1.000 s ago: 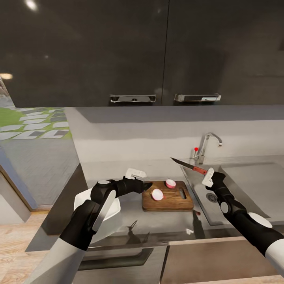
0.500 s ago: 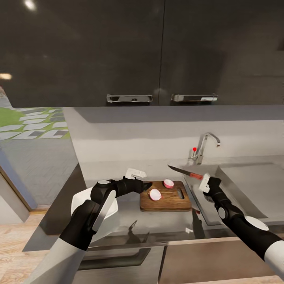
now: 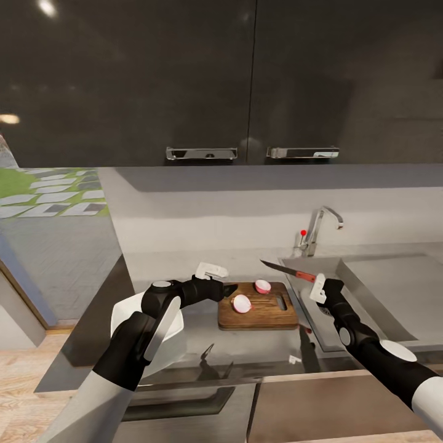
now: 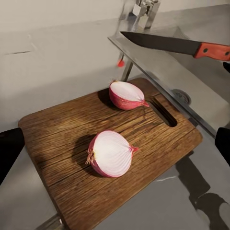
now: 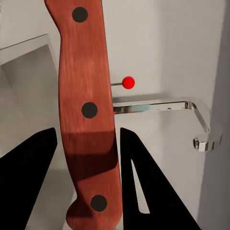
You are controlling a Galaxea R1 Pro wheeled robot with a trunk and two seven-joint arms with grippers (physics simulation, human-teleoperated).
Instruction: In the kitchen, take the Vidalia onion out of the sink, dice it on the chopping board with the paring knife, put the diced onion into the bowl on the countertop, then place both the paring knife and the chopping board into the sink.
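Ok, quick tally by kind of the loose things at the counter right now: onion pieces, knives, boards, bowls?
Onion halves: 2, near half and far half, both on the board
Paring knife: 1, in the right gripper
Chopping board: 1
Bowl: 1
Total: 5

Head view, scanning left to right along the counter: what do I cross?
bowl → left gripper → onion half → second onion half → oval handle slot of the chopping board → paring knife in the right gripper → sink
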